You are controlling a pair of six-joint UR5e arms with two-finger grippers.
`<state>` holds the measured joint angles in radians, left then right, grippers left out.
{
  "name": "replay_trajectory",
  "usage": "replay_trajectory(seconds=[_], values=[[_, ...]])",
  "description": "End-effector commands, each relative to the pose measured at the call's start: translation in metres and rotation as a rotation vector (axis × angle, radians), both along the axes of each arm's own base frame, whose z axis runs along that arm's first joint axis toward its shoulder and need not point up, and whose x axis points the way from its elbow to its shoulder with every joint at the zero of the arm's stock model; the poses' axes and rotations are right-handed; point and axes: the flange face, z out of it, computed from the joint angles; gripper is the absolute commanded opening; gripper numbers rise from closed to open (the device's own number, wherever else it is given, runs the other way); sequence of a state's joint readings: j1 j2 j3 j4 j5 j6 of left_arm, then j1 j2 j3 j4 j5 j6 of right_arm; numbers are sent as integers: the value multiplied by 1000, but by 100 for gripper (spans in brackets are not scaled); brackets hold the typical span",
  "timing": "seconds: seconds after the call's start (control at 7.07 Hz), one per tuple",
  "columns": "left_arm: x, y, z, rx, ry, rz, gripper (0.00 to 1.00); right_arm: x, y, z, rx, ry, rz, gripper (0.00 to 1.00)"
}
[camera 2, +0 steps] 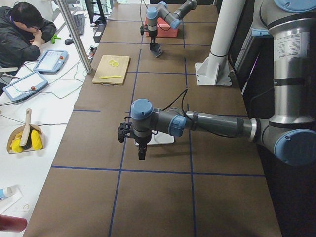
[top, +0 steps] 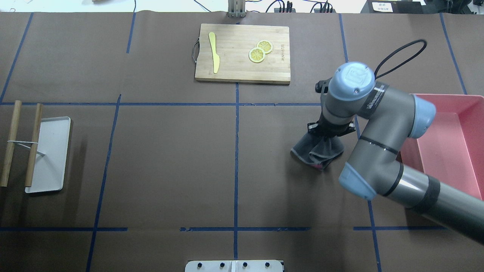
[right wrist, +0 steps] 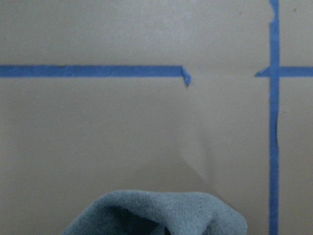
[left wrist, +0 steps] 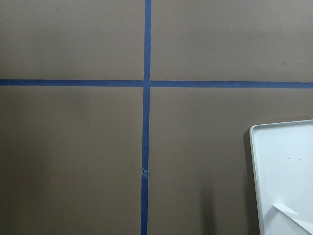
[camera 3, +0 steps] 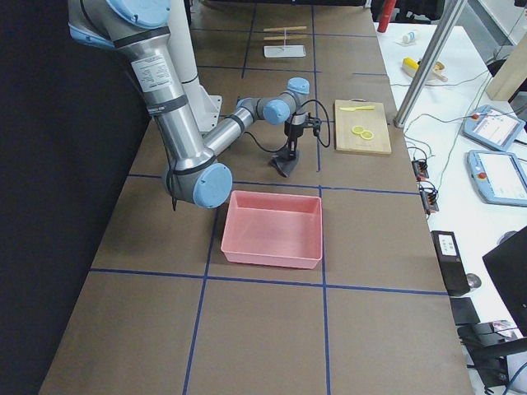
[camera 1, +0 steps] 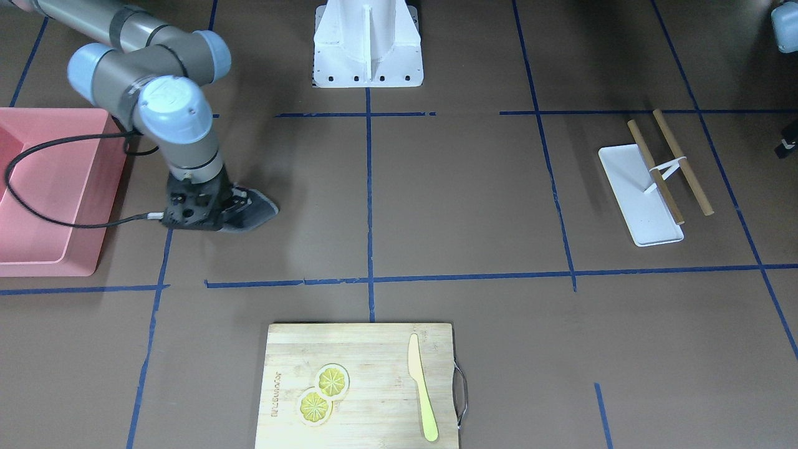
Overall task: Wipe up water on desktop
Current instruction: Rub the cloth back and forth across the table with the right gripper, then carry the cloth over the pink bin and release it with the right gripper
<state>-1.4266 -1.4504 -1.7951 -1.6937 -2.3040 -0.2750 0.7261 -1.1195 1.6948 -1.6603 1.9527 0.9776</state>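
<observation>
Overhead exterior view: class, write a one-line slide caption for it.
Right gripper holds a grey cloth on the taped brown desktop, beside a pink bin.

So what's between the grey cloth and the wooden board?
Between cloth and board: only bare desktop and one blue tape line, per the front-facing view.

One desk [top: 170, 158] carries one bamboo cutting board [top: 234, 64], and on it lie two lemon slices [top: 257, 55] and one yellow knife [top: 214, 53]. There are also one white tray [top: 53, 158], two wooden rods [top: 13, 124], one pink bin [top: 465, 151] and one grey cloth [top: 317, 153]. Two robot arms show, the right arm [top: 382, 128] and the left arm [camera 2: 212, 123]. One person [camera 2: 19, 34] sits by two control tablets [camera 2: 49, 60].
</observation>
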Motion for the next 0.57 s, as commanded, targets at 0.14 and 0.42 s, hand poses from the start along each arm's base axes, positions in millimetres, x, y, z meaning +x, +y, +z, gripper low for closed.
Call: replay_trajectory(seconds=[0.14, 0.42], values=[[0, 4, 4, -10, -1, -3, 100, 78, -59, -5, -40, -85, 47, 0], [0, 4, 4, -10, 1, -3, 100, 133, -37, -59, -57, -161, 66, 0]])
